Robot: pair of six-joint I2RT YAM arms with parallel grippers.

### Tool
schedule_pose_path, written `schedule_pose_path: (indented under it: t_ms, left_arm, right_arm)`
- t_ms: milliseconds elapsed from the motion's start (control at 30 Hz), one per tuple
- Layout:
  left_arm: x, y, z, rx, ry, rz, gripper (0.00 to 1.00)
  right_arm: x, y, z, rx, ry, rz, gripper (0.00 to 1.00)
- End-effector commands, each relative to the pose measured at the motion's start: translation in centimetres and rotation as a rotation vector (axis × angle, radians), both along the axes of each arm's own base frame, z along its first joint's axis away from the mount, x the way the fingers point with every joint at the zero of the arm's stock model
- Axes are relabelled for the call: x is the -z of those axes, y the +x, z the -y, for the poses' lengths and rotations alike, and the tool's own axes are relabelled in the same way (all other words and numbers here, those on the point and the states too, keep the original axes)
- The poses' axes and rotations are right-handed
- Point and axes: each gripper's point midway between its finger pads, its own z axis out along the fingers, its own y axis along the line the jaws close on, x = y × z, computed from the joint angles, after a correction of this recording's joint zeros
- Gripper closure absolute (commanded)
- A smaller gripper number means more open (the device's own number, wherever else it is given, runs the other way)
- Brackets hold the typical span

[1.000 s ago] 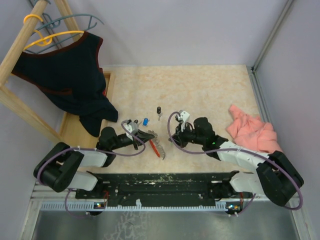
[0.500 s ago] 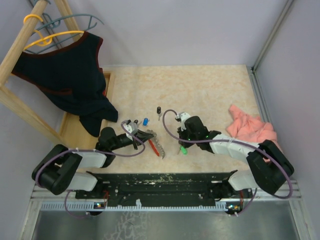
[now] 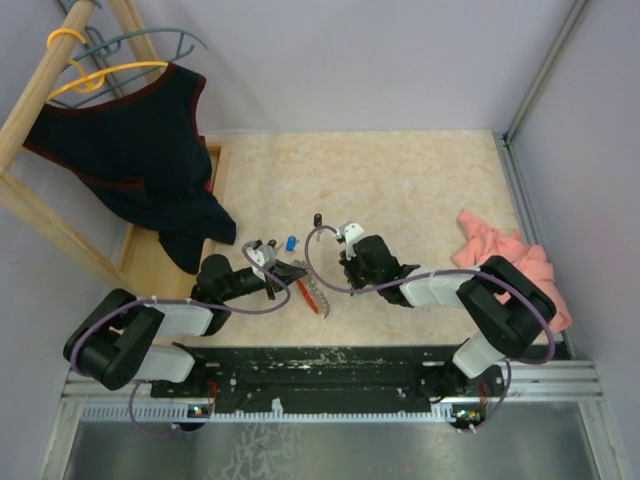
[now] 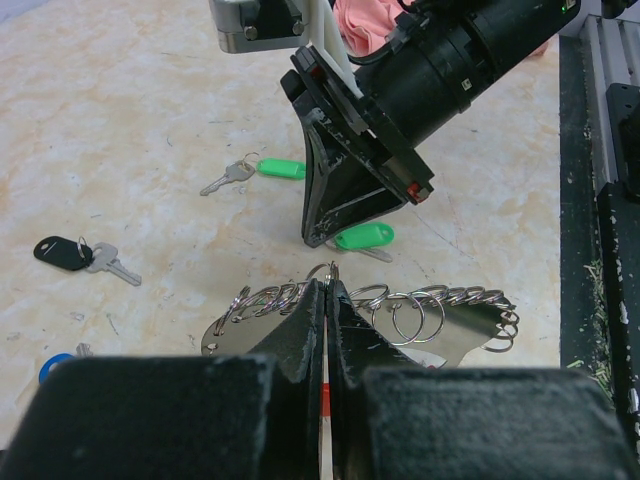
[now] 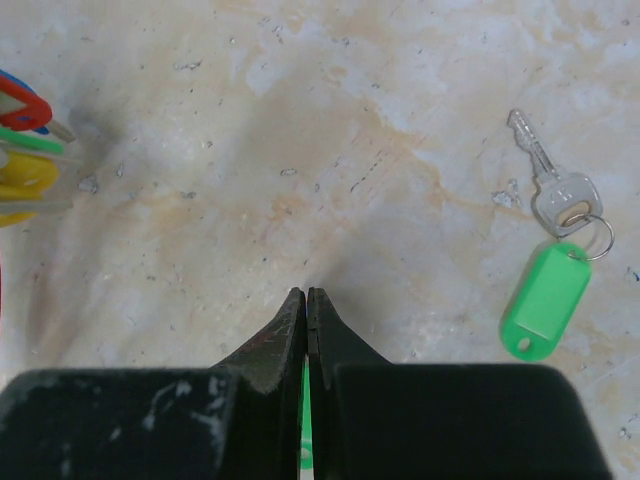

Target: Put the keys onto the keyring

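Observation:
The keyring (image 4: 455,322) lies in front of me as a metal strip lined with small split rings; from above it shows as a red band with a grey toothed edge (image 3: 314,296). My left gripper (image 4: 328,278) (image 3: 298,270) is shut on one of its small rings. My right gripper (image 5: 306,293) (image 3: 348,280) is shut, tips down on the table just right of the keyring. One green key (image 4: 366,237) lies under its fingers, and I cannot tell whether it is gripped. Another green key (image 5: 545,300) (image 4: 281,168) lies beyond. The black key (image 4: 60,252) (image 3: 318,220) and blue key (image 3: 290,242) lie farther back.
A pink cloth (image 3: 505,262) lies at the right. A dark garment (image 3: 140,150) hangs from a wooden rack at the back left. Red, green and yellow tags (image 5: 22,150) show at the left edge of the right wrist view. The black base rail (image 3: 320,365) runs along the near edge.
My right arm has swung left toward the keyring, still shut. A green key showed on the table by it half a second ago and the arm now hides it from above. The left arm has not moved.

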Motion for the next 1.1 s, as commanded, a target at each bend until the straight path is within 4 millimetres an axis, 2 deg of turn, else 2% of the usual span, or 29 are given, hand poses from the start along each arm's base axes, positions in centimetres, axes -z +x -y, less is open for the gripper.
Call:
schedule_pose_path:
  t_ms: [0,133,367,533,667,800,1067]
  left_arm:
    - [-1.0,0.1,0.0,0.004,-0.02,0.047,0.98]
    - [-1.0,0.0,0.0,0.006,-0.02,0.048,0.98]
    - [-1.0,0.0,0.0,0.006,-0.02,0.048,0.98]
    - [-1.1,-0.1,0.0,0.01,-0.021,0.048,0.98]
    - [-1.1,-0.2,0.0,0.016,-0.02,0.047,0.98]
    - [-1.1,-0.2,0.1,0.02,-0.019,0.046,0.98]
    - [-0.9,-0.2,0.2,0.028,-0.017,0.039,0.98]
  right_arm:
    - [-1.6,1.6,-1.2,0.008,0.048,0.1,1.0]
    - [-1.9,1.1,-1.6,-0.018,0.048,0.06,0.99]
    - [-3.2,0.4,-1.4,-0.017,-0.011,-0.044,0.77]
    - [-4.0,-0.3,-0.6,-0.006,-0.088,-0.132,0.67]
    - [-4.1,-0.8,-0.2,-0.011,-0.107,-0.188,0.66]
    - [-4.0,-1.1,0.0,-0.044,-0.054,-0.239,0.66]
    - [-3.2,-0.4,1.4,-0.06,-0.009,-0.401,0.67]
